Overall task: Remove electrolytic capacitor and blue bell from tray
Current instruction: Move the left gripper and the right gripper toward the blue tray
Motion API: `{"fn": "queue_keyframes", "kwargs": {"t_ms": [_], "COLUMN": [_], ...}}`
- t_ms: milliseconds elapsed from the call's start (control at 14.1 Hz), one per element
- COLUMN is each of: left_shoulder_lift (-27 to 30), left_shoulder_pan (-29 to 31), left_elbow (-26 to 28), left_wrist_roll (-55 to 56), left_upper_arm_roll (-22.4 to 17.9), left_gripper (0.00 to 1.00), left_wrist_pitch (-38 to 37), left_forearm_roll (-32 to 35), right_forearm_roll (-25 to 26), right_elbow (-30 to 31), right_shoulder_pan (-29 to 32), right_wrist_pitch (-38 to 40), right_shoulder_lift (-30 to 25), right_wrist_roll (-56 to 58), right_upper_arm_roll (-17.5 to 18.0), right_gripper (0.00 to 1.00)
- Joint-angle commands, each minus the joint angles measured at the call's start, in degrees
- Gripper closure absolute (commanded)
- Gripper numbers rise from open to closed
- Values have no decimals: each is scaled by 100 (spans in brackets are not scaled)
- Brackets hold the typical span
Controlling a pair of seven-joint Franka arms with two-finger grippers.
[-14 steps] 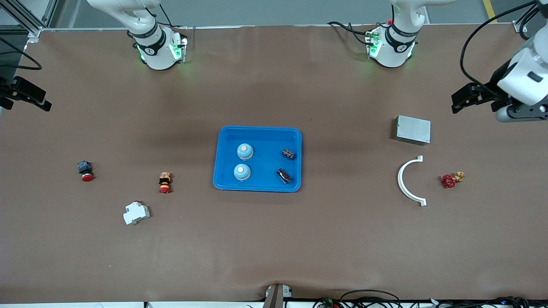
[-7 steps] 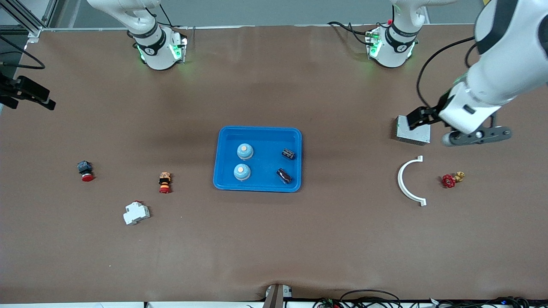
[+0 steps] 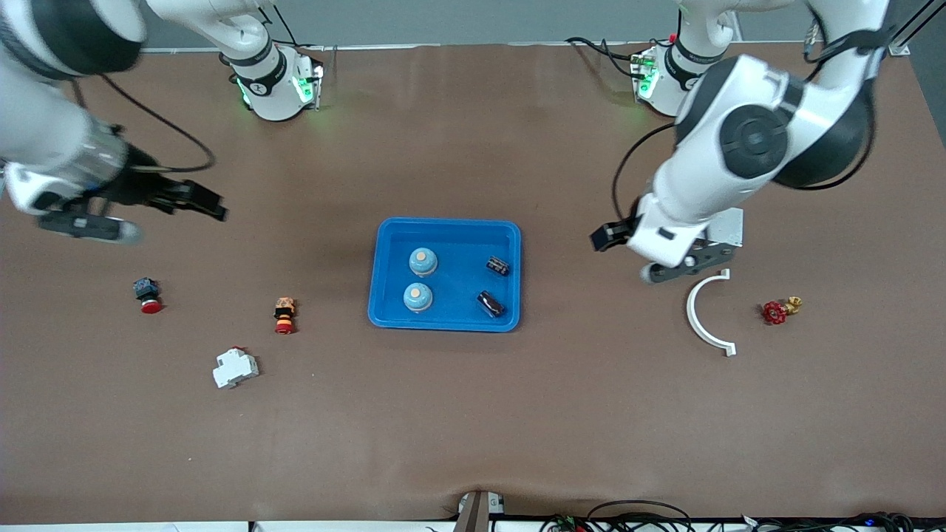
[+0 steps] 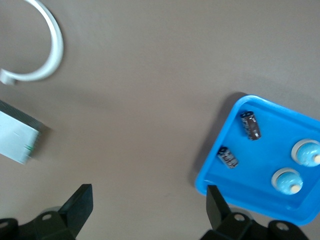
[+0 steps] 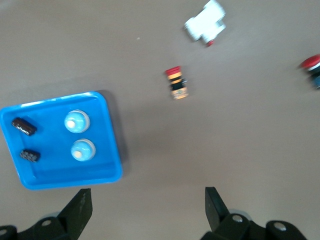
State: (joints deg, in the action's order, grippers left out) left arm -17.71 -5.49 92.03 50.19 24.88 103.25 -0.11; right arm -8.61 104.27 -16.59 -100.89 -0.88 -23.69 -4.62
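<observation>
A blue tray (image 3: 384, 255) sits in the middle of the bench (image 3: 473, 414) and holds two bells and two capacitors. One bell (image 3: 423, 260) lies farther from the front camera, the other bell (image 3: 417, 297) nearer to it, both on the tray's half toward the right arm's end. One capacitor (image 3: 498, 265) and the other capacitor (image 3: 490, 304) lie on the half toward the left arm's end. The left hand (image 3: 607, 238) hangs open and empty over bare bench just beside the tray's edge, toward the left arm's end, apart from the capacitors. The right hand (image 3: 207, 205) is also open and empty, over bare bench well apart from the tray toward the right arm's end. A white curved piece (image 3: 697, 314) and a grey box (image 3: 730, 225) lie near the left arm.
</observation>
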Motion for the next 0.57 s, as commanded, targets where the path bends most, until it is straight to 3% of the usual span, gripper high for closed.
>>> {"fn": "queue_keyframes", "kwargs": {"t_ms": [0, 213, 497], "left_shoulder_lift": [-372, -829, -1497], "left_shoulder_pan": [-338, -584, -971], "left_elbow": [-36, -36, -45], "left_wrist_roll": [797, 1509, 2616], "left_upper_arm_roll": [0, 0, -27], "left_gripper": [0, 0, 5], "left_wrist_pitch": [439, 958, 1907], "left_forearm_roll": [-77, 11, 369], "right_forearm_roll": [-9, 87, 237], "right_elbow": [505, 691, 542], "right_shoulder_pan": [-686, -1389, -1962], "right_wrist_pitch": [-562, -1221, -2003], "right_shoulder_lift": [-18, 263, 1158], "right_wrist_roll": [-846, -1776, -2658], "right_upper_arm_roll": [-57, -65, -65], "right_gripper": [0, 0, 0]}}
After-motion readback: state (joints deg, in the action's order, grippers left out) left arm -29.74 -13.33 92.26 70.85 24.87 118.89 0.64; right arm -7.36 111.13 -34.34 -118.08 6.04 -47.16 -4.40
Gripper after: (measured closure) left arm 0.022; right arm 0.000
